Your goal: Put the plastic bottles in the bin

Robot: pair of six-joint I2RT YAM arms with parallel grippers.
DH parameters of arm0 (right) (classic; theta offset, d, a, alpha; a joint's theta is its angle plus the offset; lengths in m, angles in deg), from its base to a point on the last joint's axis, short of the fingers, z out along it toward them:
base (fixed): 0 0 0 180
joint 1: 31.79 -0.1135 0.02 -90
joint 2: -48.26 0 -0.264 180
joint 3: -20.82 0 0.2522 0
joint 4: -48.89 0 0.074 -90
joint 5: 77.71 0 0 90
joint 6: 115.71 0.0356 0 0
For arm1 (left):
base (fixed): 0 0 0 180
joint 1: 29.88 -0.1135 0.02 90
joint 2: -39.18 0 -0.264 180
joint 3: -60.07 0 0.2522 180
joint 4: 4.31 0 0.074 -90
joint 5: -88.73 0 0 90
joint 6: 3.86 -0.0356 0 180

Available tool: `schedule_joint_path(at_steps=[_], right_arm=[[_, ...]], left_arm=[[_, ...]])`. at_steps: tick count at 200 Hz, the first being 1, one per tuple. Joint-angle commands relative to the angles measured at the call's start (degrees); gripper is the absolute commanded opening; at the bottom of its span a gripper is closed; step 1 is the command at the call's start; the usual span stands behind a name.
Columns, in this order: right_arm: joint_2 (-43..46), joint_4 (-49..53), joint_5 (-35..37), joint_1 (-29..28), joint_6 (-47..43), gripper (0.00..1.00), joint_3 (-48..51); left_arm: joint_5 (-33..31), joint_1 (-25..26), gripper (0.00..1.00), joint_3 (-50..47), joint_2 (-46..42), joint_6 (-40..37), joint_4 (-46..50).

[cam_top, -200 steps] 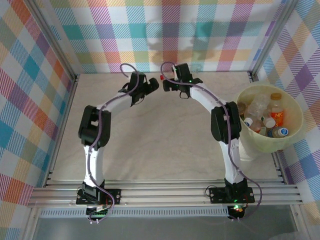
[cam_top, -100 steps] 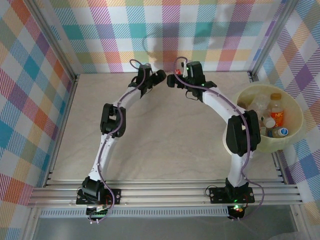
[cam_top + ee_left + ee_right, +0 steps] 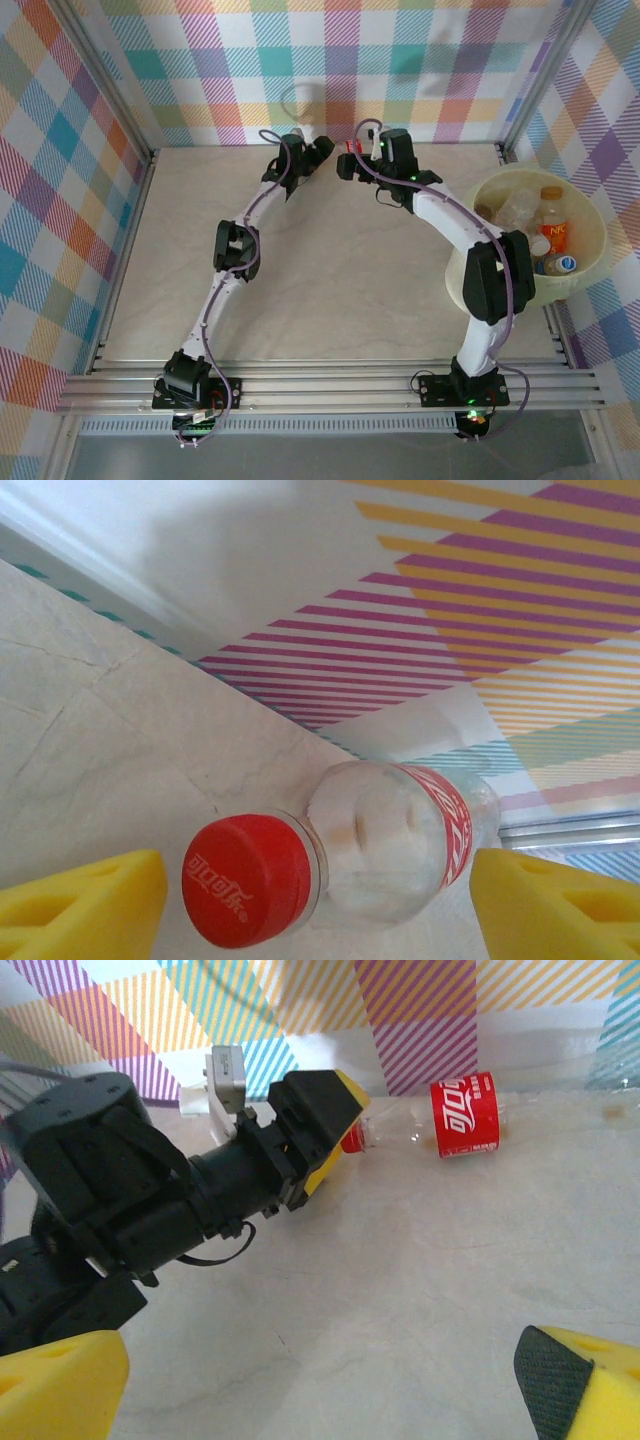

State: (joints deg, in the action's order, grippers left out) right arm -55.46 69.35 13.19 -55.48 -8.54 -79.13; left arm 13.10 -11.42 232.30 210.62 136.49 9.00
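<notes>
L gripper is spread either side of a red-capped bottle laid on its side, lower centre of wrist view. R gripper is held wide apart, empty. Other bottles are seen in the bin, right edge of top view.

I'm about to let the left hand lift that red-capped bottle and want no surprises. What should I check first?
1. The bottle lies between the fingers of the left hand: ok.
2. Both fingers pressed on the bottle: not ok, a gap shows beside the cap.
3. The right hand open, apart from the bottle: ok.
4. The bin has room: ok, seemingly.
5. Way to the bin free: not ok, the right arm lies between.
</notes>
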Motion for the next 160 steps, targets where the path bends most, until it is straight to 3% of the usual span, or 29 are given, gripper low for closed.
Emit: schedule_joint_path(at_steps=[1,65,123,140,160], right_arm=[[2.7,-2.8,-0.6,0.0,0.2,1.00,1.0],[2.6,-3.4,0.4,0.0,-1.4,1.00,1.5],[2.7,-3.8,2.6,0.0,-2.6,1.00,2.0],[2.7,-3.7,3.3,0.3,-2.6,1.00,2.3],[1.1,-3.2,4.2,1.7,1.9,1.00,2.1]], left_arm=[[0.0,0.5,0.76,3.1,3.3,2.2,-1.6],[-2.8,1.6,0.52,3.6,4.2,3.0,-6.6],[5.5,2.4,0.37,1.9,4.0,3.3,-6.0],[8.3,2.8,0.35,-2.2,1.6,2.0,-5.6],[9.4,3.4,0.34,-13.6,-4.7,0.1,-9.1]])
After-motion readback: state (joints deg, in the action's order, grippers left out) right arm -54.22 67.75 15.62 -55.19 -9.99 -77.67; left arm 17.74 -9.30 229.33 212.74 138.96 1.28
